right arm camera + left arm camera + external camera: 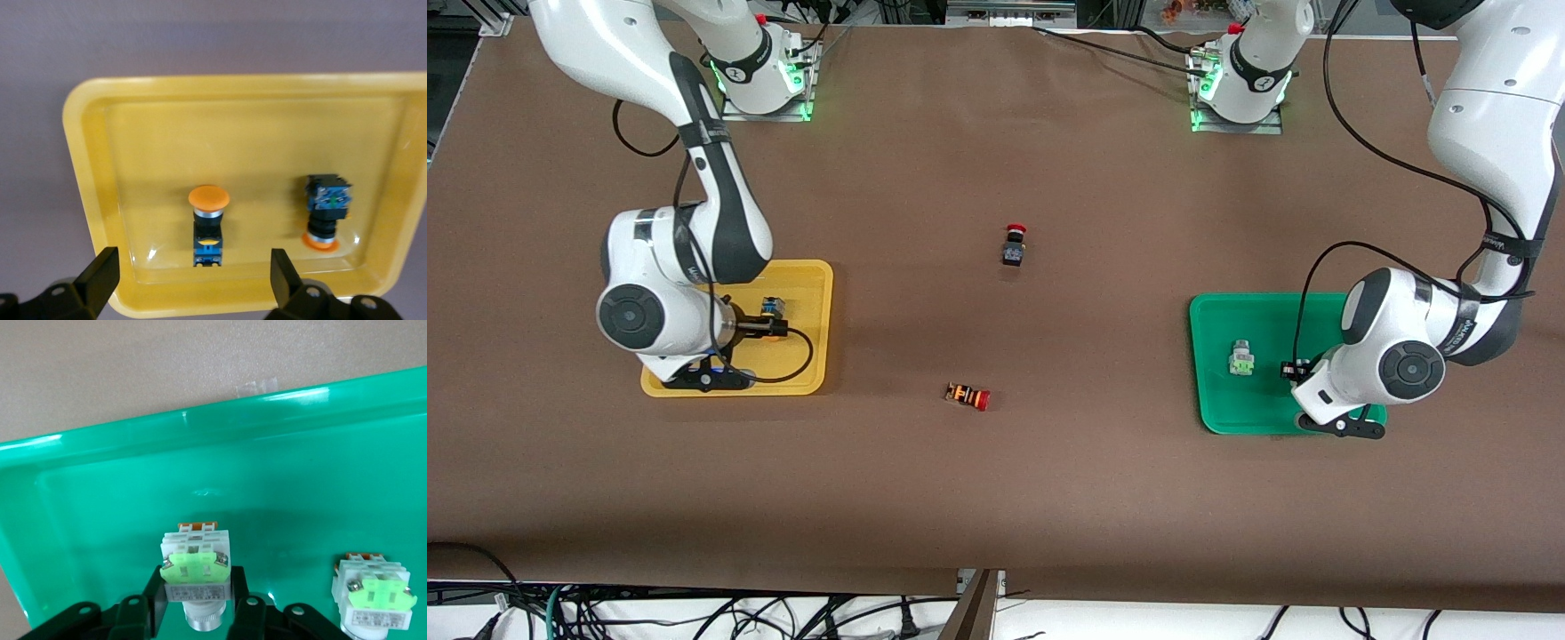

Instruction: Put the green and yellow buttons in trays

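The green tray lies at the left arm's end of the table and also shows in the left wrist view. My left gripper is down in it, letting go of a green button. A second green button rests in the tray beside it. The yellow tray lies at the right arm's end. My right gripper hangs over it, open and empty. Two yellow buttons lie in this tray, one between the spread fingers.
A black-bodied switch with a red cap stands mid-table. An orange-striped switch with a red cap lies nearer the front camera. Both are on the bare brown table between the trays.
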`<state>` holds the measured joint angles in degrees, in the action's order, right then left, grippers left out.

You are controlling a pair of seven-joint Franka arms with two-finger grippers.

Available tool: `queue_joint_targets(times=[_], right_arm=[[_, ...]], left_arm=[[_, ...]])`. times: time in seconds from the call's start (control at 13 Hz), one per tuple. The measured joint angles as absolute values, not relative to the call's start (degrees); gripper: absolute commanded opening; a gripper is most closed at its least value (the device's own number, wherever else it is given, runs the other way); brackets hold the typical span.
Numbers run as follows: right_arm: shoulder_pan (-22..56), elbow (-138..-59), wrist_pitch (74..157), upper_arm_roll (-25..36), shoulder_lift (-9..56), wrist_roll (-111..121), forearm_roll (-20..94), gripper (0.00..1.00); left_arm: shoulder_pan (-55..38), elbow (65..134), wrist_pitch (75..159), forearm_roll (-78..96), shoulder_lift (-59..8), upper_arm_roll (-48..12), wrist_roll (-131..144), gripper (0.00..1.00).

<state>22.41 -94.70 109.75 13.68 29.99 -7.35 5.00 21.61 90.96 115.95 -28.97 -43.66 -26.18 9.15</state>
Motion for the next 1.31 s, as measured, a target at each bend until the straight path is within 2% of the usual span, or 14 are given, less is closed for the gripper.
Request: queue_joint_targets(times=[0.15,0.46,0.77,0.92,1.0,1.08,1.31], right_arm=[[19.6,-93.8,107.5,11.9,28.2,-6.4,4.2,1.0],[8.6,-92.9,100.4,1.9,20.3,-5.9,-2.8,1.0],[3.9,-93.1,87.1,-3.0,7.1,-5.8,-3.0,1.0],[3.9,-93.4,84.7,-4.9,2.7,-5.8,-3.0,1.0],[3.9,-93.5,84.7,-5.4,1.3,-5.8,-3.1,1.0],[3.8,-93.4,84.8,-5.4,0.2,-5.8,-3.4,1.0],[3.0,-91.8,85.1,-5.1,-0.8,-5.8,-4.0,1.0]], left_arm=[[21.6,90.2,116.0,-29.0,-43.3,-26.4,8.3,1.0],[21.6,88.0,114.8,-29.0,-37.9,-28.7,6.5,1.0],[21.4,83.9,101.9,-28.8,-28.2,-36.4,6.4,1.0],[21.2,79.8,95.0,-26.1,-25.1,-39.2,5.9,1.0],[20.4,78.5,93.6,-22.4,-23.0,-38.2,3.9,1.0],[18.4,78.3,93.0,-18.0,-20.2,-34.3,0.9,1.0],[3.8,80.3,91.5,-6.7,-11.2,-11.2,-7.7,1.0]])
